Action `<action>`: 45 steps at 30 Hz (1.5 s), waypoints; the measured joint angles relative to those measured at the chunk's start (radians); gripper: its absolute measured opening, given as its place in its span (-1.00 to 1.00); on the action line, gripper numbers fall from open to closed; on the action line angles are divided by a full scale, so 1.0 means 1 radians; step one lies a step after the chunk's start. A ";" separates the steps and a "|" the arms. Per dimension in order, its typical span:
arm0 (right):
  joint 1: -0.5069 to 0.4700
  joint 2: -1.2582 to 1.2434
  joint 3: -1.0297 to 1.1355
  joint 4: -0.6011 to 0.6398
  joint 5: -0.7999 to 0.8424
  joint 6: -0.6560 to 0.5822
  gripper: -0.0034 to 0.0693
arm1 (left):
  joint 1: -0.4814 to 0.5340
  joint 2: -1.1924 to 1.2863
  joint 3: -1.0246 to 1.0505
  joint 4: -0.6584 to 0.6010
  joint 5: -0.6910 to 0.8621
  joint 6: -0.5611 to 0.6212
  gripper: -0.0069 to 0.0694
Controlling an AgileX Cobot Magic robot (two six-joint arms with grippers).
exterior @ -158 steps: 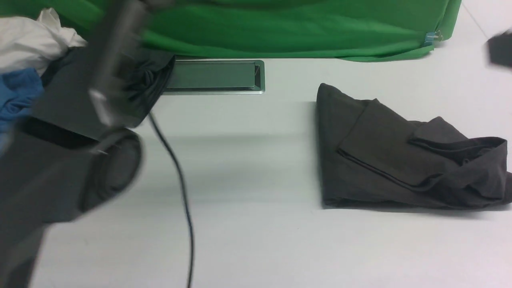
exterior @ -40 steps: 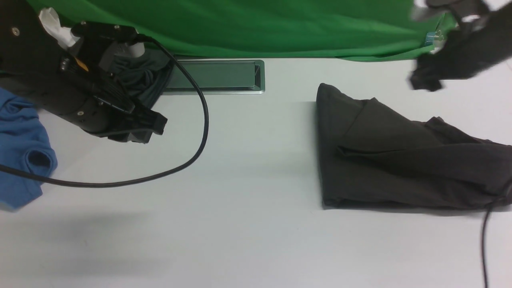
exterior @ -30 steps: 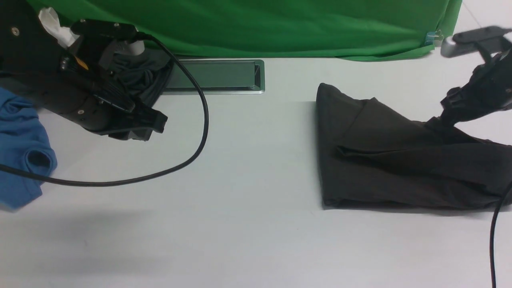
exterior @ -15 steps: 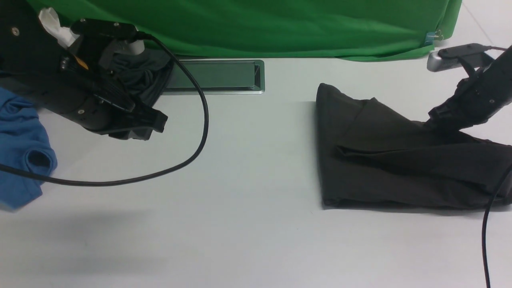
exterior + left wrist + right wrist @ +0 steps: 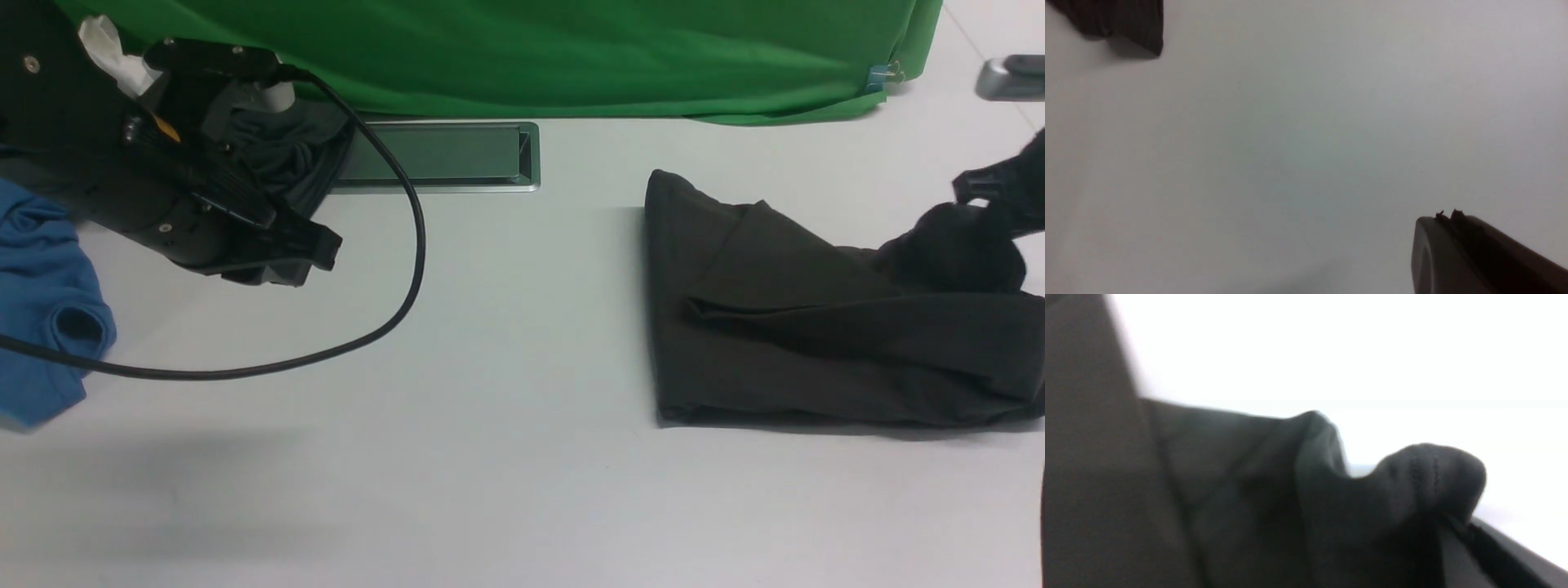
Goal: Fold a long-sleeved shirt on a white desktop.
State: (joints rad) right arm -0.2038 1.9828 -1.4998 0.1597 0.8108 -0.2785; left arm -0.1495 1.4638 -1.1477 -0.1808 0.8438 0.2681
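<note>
The long-sleeved shirt (image 5: 784, 327) lies partly folded, very dark, on the right of the white desktop (image 5: 522, 457). My right gripper (image 5: 984, 200) at the right edge is shut on a bunched fold of it (image 5: 951, 249), lifted a little above the pile. In the right wrist view the pinched shirt fabric (image 5: 1412, 477) bulges out of the right gripper (image 5: 1457, 524). My left gripper (image 5: 314, 245) hovers over the table's left side, shut and empty. Its closed tips (image 5: 1447, 214) show over bare desktop (image 5: 1290, 143), with a dark cloth corner (image 5: 1126, 20) far off.
A silver hatch (image 5: 437, 155) is set in the table by the green backdrop (image 5: 571, 57). A blue shirt (image 5: 41, 302), a slate-grey garment (image 5: 286, 155) and white cloth (image 5: 106, 45) lie at the left. A black cable (image 5: 392, 302) loops from the left arm.
The right gripper came down onto the shirt's far right fold, shut on it, then drew it up and to the right. The left arm has stayed still for the last second.
</note>
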 joint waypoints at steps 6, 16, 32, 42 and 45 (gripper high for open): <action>-0.026 0.012 0.000 -0.072 -0.013 0.075 -0.82 | 0.000 0.000 0.000 -0.002 0.000 0.000 -0.71; -0.030 0.004 0.000 -0.227 -0.015 0.232 0.15 | 0.000 0.000 0.000 -0.026 0.000 0.008 -0.71; 0.423 -0.145 -0.006 0.046 -0.008 -0.270 0.67 | 0.000 0.000 0.000 -0.045 -0.002 0.023 -0.71; 0.555 0.044 -0.006 -0.063 0.021 -0.283 0.67 | 0.000 0.000 0.000 -0.048 0.004 0.026 -0.71; 0.551 0.071 -0.006 -0.076 0.023 -0.277 0.66 | 0.000 0.000 0.000 -0.048 0.006 0.026 -0.71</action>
State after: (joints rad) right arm 0.3469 2.0539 -1.5062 0.0840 0.8341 -0.5559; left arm -0.1495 1.4634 -1.1477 -0.2293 0.8502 0.2942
